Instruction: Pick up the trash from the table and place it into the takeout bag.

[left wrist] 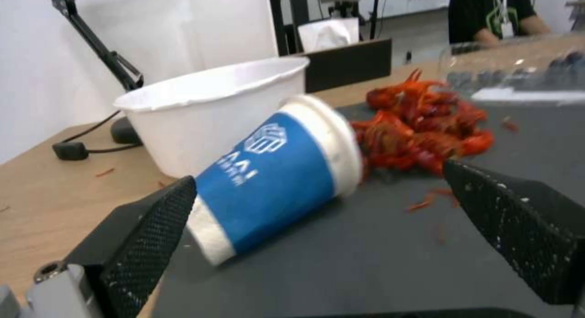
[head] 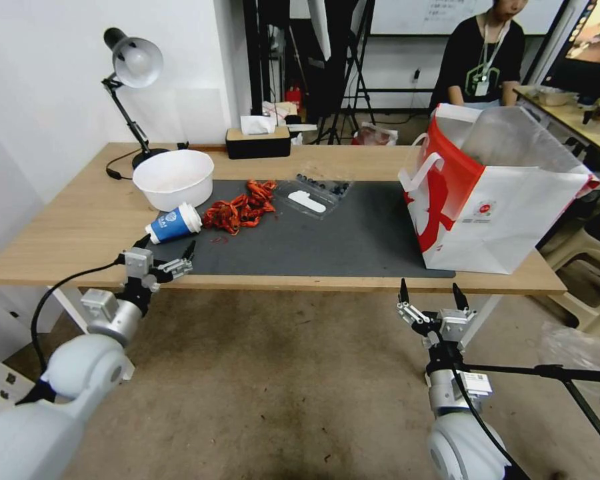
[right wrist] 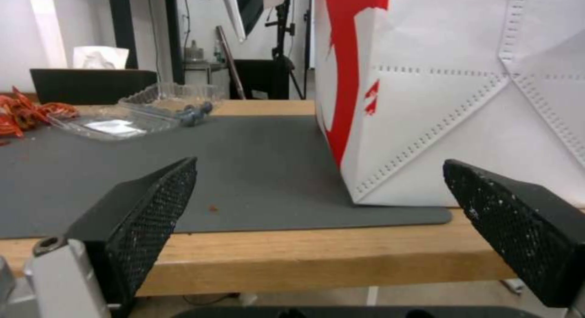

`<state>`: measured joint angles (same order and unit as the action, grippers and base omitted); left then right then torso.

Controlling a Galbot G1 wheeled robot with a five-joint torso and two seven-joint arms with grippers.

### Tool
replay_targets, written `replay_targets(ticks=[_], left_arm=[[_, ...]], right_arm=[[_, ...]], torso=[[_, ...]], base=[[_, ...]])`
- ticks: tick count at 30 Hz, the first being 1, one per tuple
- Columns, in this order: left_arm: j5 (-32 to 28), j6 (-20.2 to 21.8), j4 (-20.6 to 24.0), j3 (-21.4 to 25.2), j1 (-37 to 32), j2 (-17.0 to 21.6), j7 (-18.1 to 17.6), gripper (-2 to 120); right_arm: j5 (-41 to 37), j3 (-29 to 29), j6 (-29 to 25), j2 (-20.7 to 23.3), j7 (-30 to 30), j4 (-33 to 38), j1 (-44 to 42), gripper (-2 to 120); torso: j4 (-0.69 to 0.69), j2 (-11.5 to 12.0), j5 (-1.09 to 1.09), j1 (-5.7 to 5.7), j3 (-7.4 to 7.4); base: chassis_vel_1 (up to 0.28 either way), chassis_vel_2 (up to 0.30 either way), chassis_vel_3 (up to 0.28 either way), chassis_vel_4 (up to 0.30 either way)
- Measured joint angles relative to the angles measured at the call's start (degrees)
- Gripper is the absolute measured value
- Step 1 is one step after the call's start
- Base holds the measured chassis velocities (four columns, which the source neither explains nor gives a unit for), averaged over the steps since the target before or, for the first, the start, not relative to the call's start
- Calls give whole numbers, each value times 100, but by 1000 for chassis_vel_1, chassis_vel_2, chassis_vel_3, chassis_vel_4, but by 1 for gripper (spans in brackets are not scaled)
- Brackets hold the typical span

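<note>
A blue cup (head: 173, 223) with a white lid lies on its side at the left end of the dark mat (head: 353, 240) on the table (head: 67, 227). My left gripper (head: 167, 247) is open just in front of the cup, whose side (left wrist: 277, 172) lies between the two fingers without touching them. Red shells (head: 241, 207) are piled to the right of the cup. Further right is a clear plastic box (head: 313, 193) holding dark berries. The takeout bag (head: 500, 200) stands open at the right end. My right gripper (head: 430, 287) is open in front of the table's front edge, facing the bag (right wrist: 457, 103).
A large white bowl (head: 173, 179) stands just behind the blue cup. A desk lamp (head: 133, 67) and a black tissue box (head: 258, 141) sit along the table's far edge. Bare floor lies in front of the table.
</note>
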<state>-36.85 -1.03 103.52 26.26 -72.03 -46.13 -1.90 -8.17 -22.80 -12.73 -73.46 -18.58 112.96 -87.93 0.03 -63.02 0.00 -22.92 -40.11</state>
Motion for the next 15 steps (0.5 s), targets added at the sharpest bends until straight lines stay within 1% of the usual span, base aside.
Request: replay_targets(ticks=[3,4,6,8,10,11,13,14,15], left_arm=[[-74,3,-367,-216,359,229,122,100],[-74,3,-367,-216,359,229,122,100],[-124,-1,-672,-410,711,424,285,100],[-129,-3,-751,-456,809,478,342,100],[-127,-13,-945,-577,1090,629,552,100],[-127,-13,-945,-577,1090,629,552,100],[-113,-62,-1161,-681,1339,840,988,100],[-116,-75,-1215,-709,1389,905,1143,100],[-116,-75,-1215,-709,1389,905,1143,100]], right_arm=[[-4,-1,1,-4,0,-9,-2,100],[-4,-1,1,-4,0,-9,-2,100],[-5,-8,2,-14,0,-18,-2,100],[-6,-12,2,-16,0,-22,-1,100],[-7,-19,2,-23,0,-39,7,100],[-7,-19,2,-23,0,-39,7,100],[-8,-25,2,-27,0,-57,17,100],[-9,-27,2,-27,0,-62,22,100],[-9,-27,2,-27,0,-62,22,100]], torso=[[-3,0,-1,0,0],[-3,0,-1,0,0],[-4,0,-1,-1,0],[-4,0,-1,-1,0],[-4,0,0,0,0],[-4,0,0,0,0],[-4,0,0,0,0],[-4,0,0,-1,0],[-4,0,0,-1,0]], base=[[0,0,0,0],[0,0,0,0],[0,0,0,0],[0,0,0,0],[0,0,0,0],[0,0,0,0],[0,0,0,0],[0,0,0,0],[0,0,0,0]])
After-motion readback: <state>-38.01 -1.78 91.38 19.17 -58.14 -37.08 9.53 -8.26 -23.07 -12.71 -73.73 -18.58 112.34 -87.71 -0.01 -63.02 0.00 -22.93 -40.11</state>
